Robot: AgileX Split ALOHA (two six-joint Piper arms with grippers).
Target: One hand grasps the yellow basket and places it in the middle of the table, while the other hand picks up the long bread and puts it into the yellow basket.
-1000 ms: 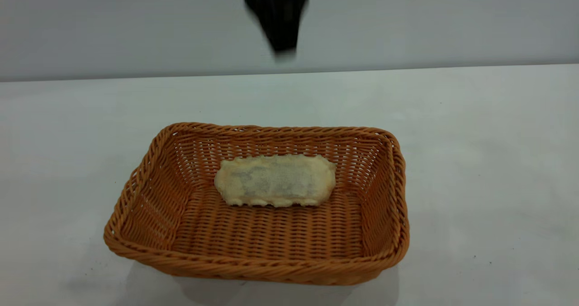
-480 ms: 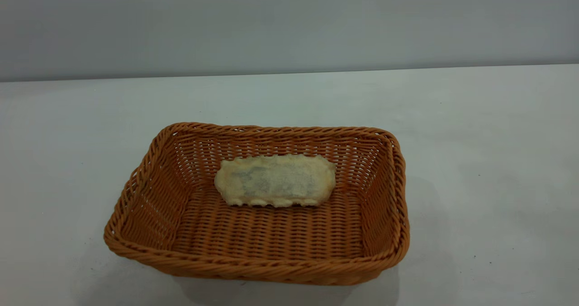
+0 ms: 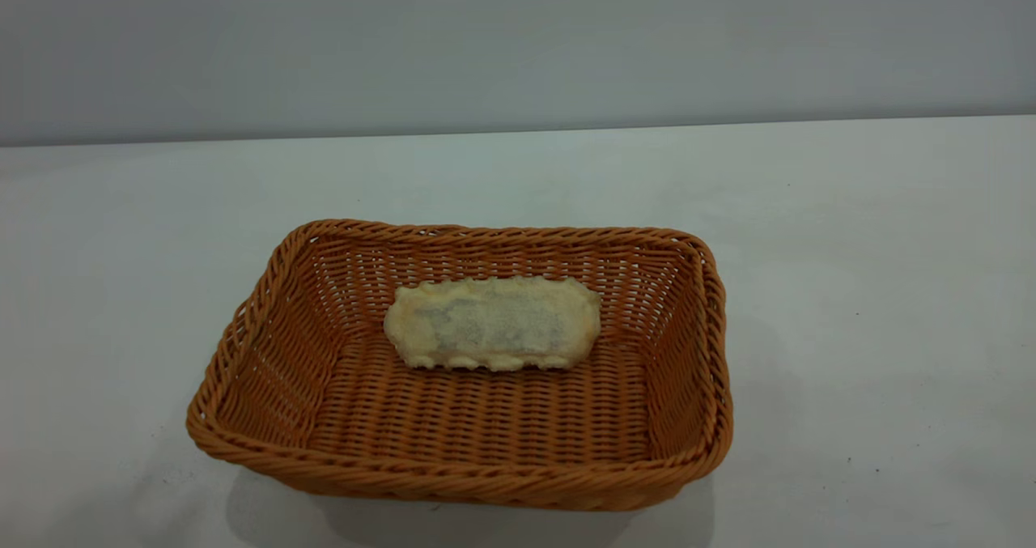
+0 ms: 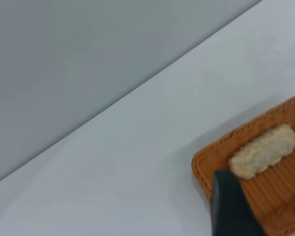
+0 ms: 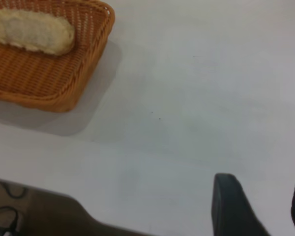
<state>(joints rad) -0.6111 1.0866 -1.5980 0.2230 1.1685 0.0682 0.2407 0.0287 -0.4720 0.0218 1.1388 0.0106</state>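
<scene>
One small oblong loaf, the long bread (image 3: pixel 493 324), lies pale side up in the large orange-tan woven wicker basket (image 3: pixel 453 475) at frame centre, on the white table (image 3: pixel 850 232). Both black grippers (left (image 4: pixel 258 206), right (image 5: pixel 258 206)) hang spread and empty, apparently clear because placing looks done.

One yellow basket (image 3: pixel 243 418), one long bread (image 3: pixel 492 323), one table (image 3: pixel 850 289) — two grippers, left gripper (image 4: pixel 259 206) and right gripper (image 5: pixel 258 209).
</scene>
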